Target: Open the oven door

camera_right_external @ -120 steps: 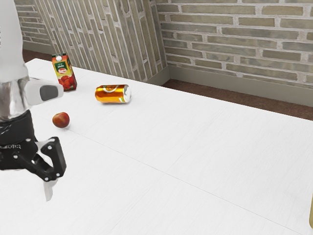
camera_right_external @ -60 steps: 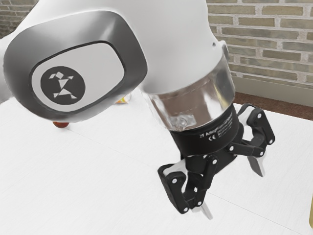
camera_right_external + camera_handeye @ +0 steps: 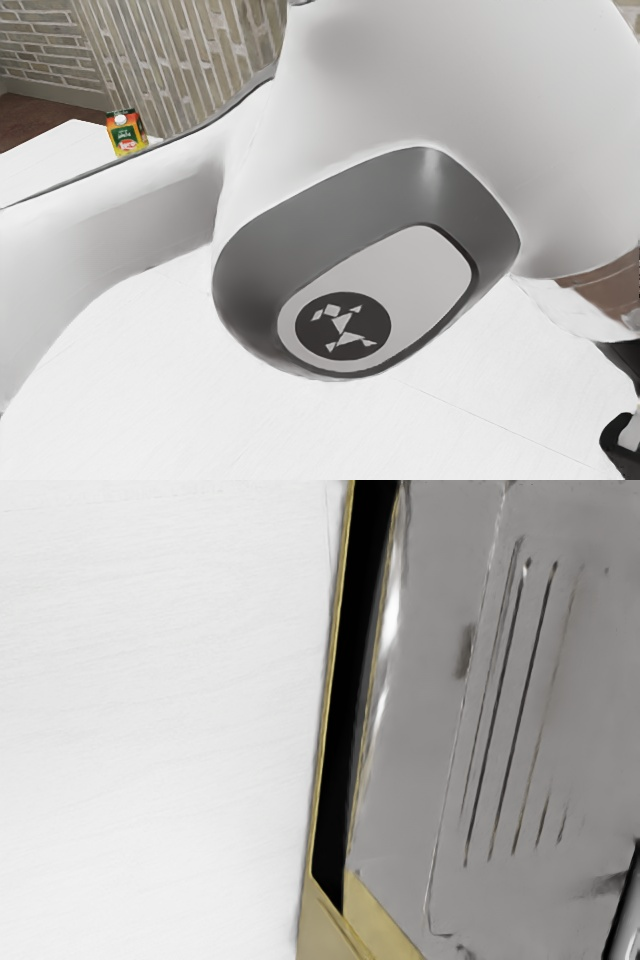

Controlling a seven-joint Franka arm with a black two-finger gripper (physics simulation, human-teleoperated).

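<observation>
At the exterior view's lower right edge, part of my black gripper is in sight, the rest cut off by the frame; its state cannot be read. Under my hand, the wrist view has a grey slotted surface with gold edging, which looks like the oven. A long black gap runs between its thin gold rim and the grey surface. I cannot tell whether this gap belongs to the door.
The white table lies alongside the gold rim. A juice carton stands at the exterior view's upper left, behind the arm. A dark part with a shiny strip borders the grey surface.
My arm has swung across from the exterior view's left to its right, carrying the gripper to the frame's edge. The arm now covers the apple and the can.
</observation>
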